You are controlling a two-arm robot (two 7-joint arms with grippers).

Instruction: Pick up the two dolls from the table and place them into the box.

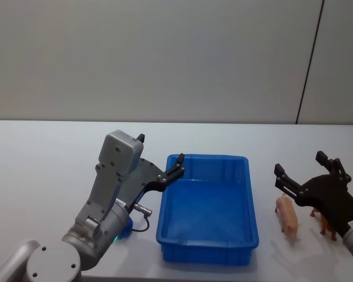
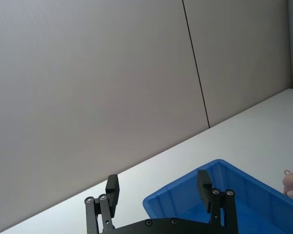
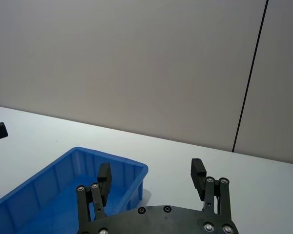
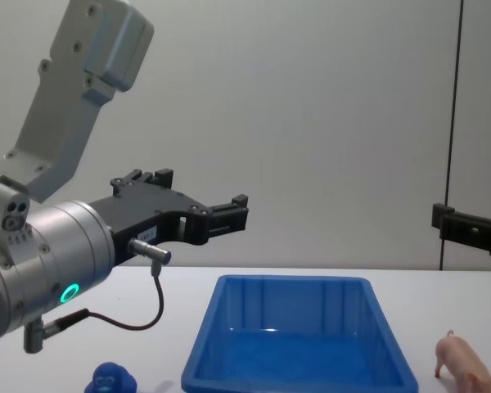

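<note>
A pale-pink toy pig (image 1: 287, 215) is seen standing on the white tabletop (image 1: 47, 164), just right of the blue box (image 1: 207, 248). A brown toy animal (image 1: 324, 225) is set just beside the pig, partly hidden by the right end effector (image 1: 299, 163), held above with fingers apart. The left end effector (image 1: 160, 154) is held over the box's left rim, fingers spread

A small round-headed blue figure (image 4: 112, 380) sits at the near left, its lower part cut off from sight. Far behind stands a plain grey wall (image 1: 165, 59), crossed on the right by a thin dark vertical seam (image 1: 310, 59).
</note>
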